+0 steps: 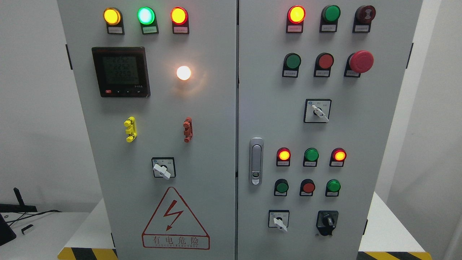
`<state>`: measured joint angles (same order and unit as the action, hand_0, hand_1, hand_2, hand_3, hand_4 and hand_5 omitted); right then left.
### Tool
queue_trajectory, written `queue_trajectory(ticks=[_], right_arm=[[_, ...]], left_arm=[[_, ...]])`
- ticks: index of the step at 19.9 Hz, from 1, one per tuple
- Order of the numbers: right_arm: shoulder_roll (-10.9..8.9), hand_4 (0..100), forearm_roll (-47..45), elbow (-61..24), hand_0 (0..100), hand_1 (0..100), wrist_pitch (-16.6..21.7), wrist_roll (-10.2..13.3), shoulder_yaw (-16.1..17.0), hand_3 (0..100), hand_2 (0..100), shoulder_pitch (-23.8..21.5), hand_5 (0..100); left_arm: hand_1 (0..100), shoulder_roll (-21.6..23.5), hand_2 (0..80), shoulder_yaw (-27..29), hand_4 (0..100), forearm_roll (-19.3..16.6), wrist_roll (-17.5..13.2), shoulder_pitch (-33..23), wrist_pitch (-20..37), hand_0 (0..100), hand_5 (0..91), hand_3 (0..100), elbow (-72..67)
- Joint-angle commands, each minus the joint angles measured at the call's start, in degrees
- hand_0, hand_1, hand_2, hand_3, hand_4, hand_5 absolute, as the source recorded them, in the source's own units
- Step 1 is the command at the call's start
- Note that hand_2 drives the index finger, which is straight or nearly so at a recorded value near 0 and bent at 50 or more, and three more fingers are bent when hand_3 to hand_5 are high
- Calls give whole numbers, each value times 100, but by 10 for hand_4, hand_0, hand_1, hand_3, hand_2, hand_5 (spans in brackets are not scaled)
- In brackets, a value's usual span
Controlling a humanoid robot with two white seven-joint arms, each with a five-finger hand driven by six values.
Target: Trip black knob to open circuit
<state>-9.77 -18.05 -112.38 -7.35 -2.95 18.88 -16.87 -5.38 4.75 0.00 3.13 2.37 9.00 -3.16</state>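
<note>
Head view faces a grey two-door control cabinet (216, 119) straight on; no robot arm or hand anywhere in pic, so hand state can't be told.

Black knob (327, 221) sits at lower right of the right door, on a black base, near the bottom edge, just right of a small white-handled selector (278, 219). Knob's grip looks roughly upright, but too small and dark to be sure.

Right door, top to bottom: lit red lamp (296, 14), dark green lamp, dark red/brown lamp; next row a green btn, a red btn and a red mushroom e-stop (361, 61); below that another white selector (317, 111). Lower down: lit red, green, lit red lamps, then green, red, green btns. Silver door latch (256, 161) sits at that door's left edge.

Left door: amber, green and amber/red lamps lit across the top; digital meter (121, 72) w/ faint readout, a bright white lamp (183, 73) to its right. Yellow clip (130, 129) and red clip (187, 129) mid-door, a white selector under them, then a red triangle shock-warning sign (175, 220).

Cabinet stands on a white platform w/ yellow-black hazard striping (88, 254) at the near edge. Far left: black cables on a white surface.
</note>
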Motion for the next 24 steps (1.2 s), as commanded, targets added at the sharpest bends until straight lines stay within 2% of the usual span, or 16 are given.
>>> queue_trajectory(ticks=[1,8,15,24], right_arm=[[-51,977,266,31,255,663,-117,23,-16,1000,462,755,909],[-51,1000,706,374,221,744,-117,347,-367,1000,525,1001,926],[-51,1000,724,858,223,743,-214,436,-754,1000,534,1414,934],[10,1000,786,1087,239,737,-354,445,-1123,1000,454,1889,933]], left_arm=[[389,2,0,0,0,-176,3,0,-3,120,0,0,0],[389,2,0,0,0,-176,3,0,-3,120,0,0,0],[389,2,0,0,0,-176,3,0,-3,120,0,0,0],[389,-7,0,0,0,-176,3,0,-3,120,0,0,0]])
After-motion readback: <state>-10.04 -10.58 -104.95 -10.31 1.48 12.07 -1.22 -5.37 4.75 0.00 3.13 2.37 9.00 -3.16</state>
